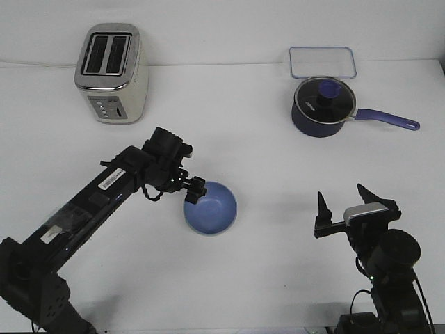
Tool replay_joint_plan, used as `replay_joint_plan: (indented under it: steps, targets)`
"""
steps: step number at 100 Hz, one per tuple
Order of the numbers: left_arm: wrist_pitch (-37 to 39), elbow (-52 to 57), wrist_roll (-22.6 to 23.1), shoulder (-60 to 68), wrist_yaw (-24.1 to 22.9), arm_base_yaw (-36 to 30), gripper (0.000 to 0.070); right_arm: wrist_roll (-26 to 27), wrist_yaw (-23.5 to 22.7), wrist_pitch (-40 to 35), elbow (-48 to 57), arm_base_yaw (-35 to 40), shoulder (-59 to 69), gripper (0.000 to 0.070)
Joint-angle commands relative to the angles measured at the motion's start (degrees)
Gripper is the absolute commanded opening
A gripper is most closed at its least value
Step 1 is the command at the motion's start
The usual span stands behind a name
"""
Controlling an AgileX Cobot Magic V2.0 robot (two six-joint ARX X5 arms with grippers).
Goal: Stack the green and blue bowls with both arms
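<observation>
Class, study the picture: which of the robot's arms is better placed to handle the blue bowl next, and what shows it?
Left. The left claw is at the rim of the blue bowl, seemingly gripping it, while the right claw hangs open, well apart from it. No green bowl is in view.

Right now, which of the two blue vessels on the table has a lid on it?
The dark navy saucepan with the long handle, at the back right, wears a lid. The light blue bowl beside the left end effector is open and lidless.
</observation>
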Motion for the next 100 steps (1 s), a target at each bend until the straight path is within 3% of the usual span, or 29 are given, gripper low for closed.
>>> replay_joint_plan:
  steps: [1, 21, 41, 60, 76, 100]
  targets:
    - [0.3, 1.1, 0.8, -2.2, -0.1, 0.9, 0.0436, 0.6, 0.0, 0.7, 0.1, 0.1, 0.2, 0.0638]
    - [-0.2, 1.0, 1.7, -8.4, -1.5, 5.7, 0.0435, 0.6, 0.0, 0.7, 0.1, 0.1, 0.2, 0.0638]
    - [-2.2, 1.0, 3.3, -14.8, -10.2, 9.9, 0.0435, 0.6, 0.0, 0.7, 0.1, 0.1, 0.2, 0.0638]
    - [-1.5, -0.1, 3.3, -21.2, -10.7, 14.4, 0.0435, 0.6, 0.0, 0.7, 0.1, 0.1, 0.2, 0.0638]
    - [4.2, -8.3, 2.9, -29.2, -11.1, 17.4, 0.0435, 0.6, 0.0, 0.7, 0.1, 0.1, 0.2, 0.0638]
    - [18.2, -29.5, 0.1, -45.7, -11.3, 19.3, 0.0435, 0.6, 0.0, 0.7, 0.1, 0.1, 0.2, 0.0638]
